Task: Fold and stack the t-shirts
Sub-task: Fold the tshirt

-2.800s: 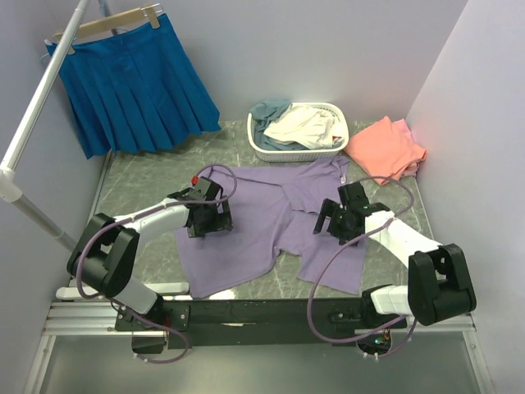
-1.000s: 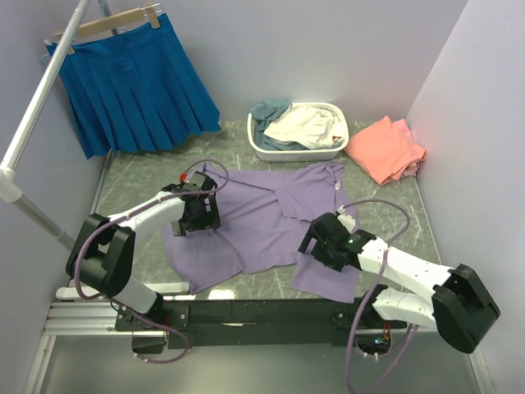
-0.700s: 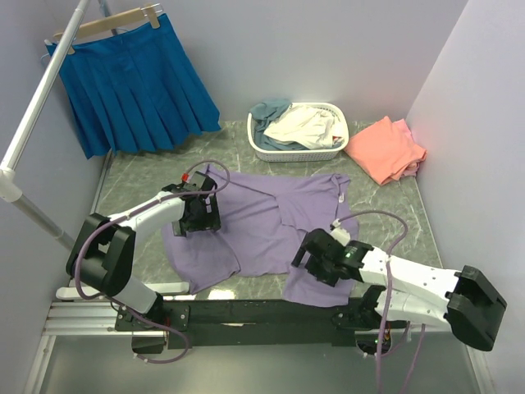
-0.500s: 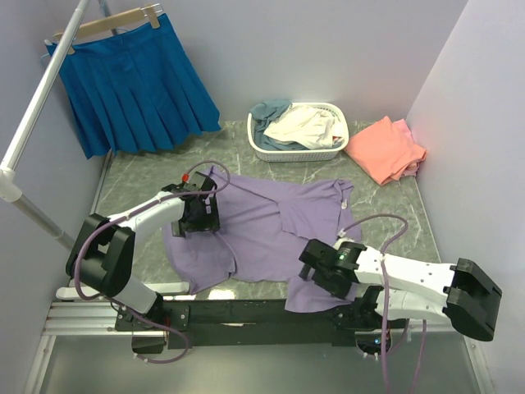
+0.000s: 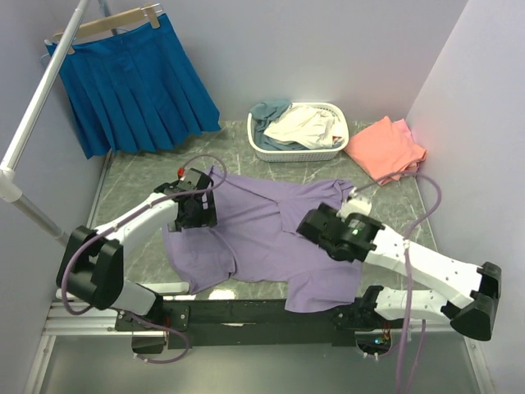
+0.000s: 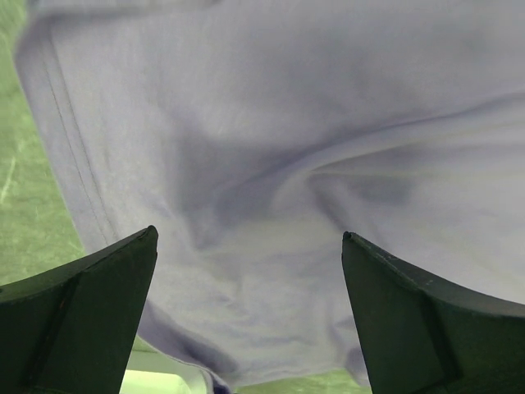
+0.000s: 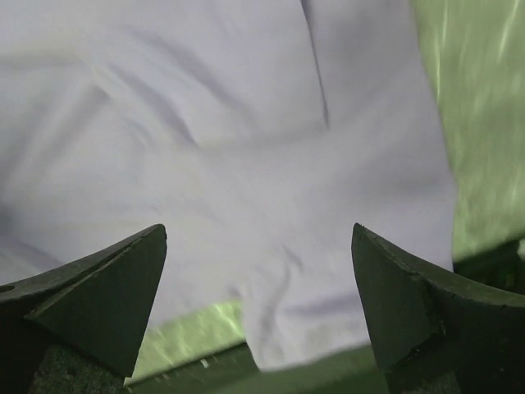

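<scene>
A large lavender t-shirt [image 5: 254, 234] lies spread and rumpled on the marble table [image 5: 135, 176], its near right corner draped over the front edge. My left gripper [image 5: 197, 212] hovers open over the shirt's left side; lavender cloth [image 6: 271, 123] fills the gap between its fingers [image 6: 82, 316]. Over the shirt's right part my right gripper [image 5: 318, 226] is open, with cloth [image 7: 246, 156] and the table edge below it. Coral-pink t-shirts [image 5: 385, 148] lie at the back right. Cream-white [image 5: 303, 125] and grey-blue [image 5: 269, 111] tees sit in the basket.
The white lattice basket [image 5: 283, 153] stands at the back centre. A bright blue pleated skirt [image 5: 131, 82] hangs on a wooden hanger at the back left, next to a slanted white pole [image 5: 41, 107]. Lilac walls close in on both sides.
My right arm rose over the shirt's right part. The shirt's near right corner now hangs over the edge. The left gripper barely moved.
</scene>
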Controlling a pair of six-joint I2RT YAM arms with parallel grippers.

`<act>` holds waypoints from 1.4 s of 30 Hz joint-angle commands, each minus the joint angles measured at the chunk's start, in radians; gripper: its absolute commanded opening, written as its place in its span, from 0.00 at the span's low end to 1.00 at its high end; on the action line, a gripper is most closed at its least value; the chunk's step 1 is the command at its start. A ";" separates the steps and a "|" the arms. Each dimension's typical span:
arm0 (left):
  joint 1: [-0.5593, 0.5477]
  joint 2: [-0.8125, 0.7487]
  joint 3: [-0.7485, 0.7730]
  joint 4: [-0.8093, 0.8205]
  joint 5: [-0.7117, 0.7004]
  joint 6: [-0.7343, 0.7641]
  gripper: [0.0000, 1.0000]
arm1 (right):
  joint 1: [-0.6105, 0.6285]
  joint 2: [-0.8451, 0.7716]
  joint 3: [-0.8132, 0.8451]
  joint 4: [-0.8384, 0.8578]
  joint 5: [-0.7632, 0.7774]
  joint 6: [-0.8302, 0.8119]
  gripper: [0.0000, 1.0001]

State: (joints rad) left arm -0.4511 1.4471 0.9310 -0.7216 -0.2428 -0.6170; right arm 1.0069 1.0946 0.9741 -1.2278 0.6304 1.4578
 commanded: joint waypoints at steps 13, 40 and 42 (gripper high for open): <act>-0.001 -0.111 0.057 0.091 0.071 -0.026 1.00 | -0.060 -0.673 0.008 0.478 0.311 -0.594 1.00; -0.001 -0.051 0.132 0.088 0.020 0.010 0.99 | -0.550 -0.139 0.130 0.599 -0.274 -1.074 1.00; -0.001 -0.051 0.132 0.090 0.019 0.010 0.99 | -0.576 -0.142 0.104 0.637 -0.346 -1.088 1.00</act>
State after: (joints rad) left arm -0.4511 1.3899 1.0218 -0.6506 -0.2081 -0.6209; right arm 0.4664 0.9333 1.0752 -0.6540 0.4652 0.4332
